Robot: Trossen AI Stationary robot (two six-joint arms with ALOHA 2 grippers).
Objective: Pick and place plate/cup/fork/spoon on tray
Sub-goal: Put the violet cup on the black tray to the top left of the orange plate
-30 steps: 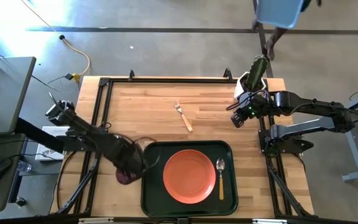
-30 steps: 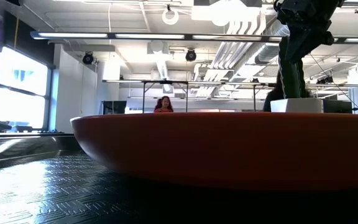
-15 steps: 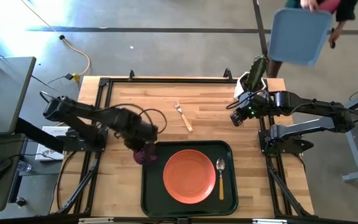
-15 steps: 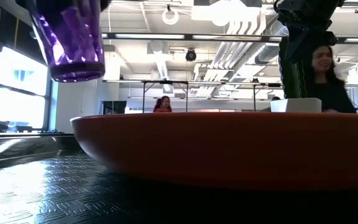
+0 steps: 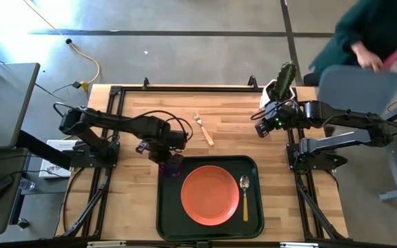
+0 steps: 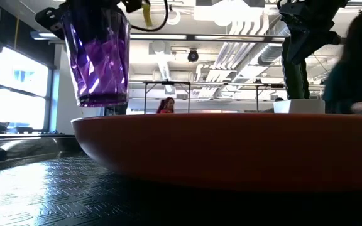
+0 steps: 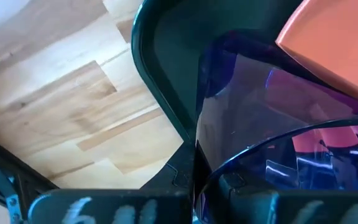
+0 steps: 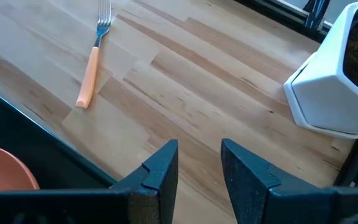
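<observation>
The dark purple cup (image 6: 96, 56) hangs above the far-left corner of the green tray (image 5: 165, 213), and my left gripper (image 5: 169, 158) is shut on it from above. Inside the tray, the orange-red plate (image 5: 210, 195) lies flat, with the spoon (image 5: 245, 196) flat to its right. The fork (image 5: 203, 128) lies on the bare wood beyond the tray. At the table's far right, beside the cactus pot (image 5: 281, 86), my right gripper (image 8: 199, 171) hovers open and holds nothing. My left gripper holds the cup at its rim (image 7: 229, 177), coming down from above. The fingers themselves show at the bottom of the wrist picture, one on each side of the cup's wall. The cup hangs upright below the gripper, its base (image 6: 102, 100) clear of the tray.
A white pot with a green cactus (image 8: 334, 81) stands at the table's far right corner, close to my right gripper. Bare wood lies between the fork and the pot. A person moves behind the table's far right side.
My left gripper has carried the cup from beside the tray's left edge toward the table's right and far edge, so that it now hangs over the tray's far-left corner; the wrist has rolled on the way. The cup stays lifted and upright.
</observation>
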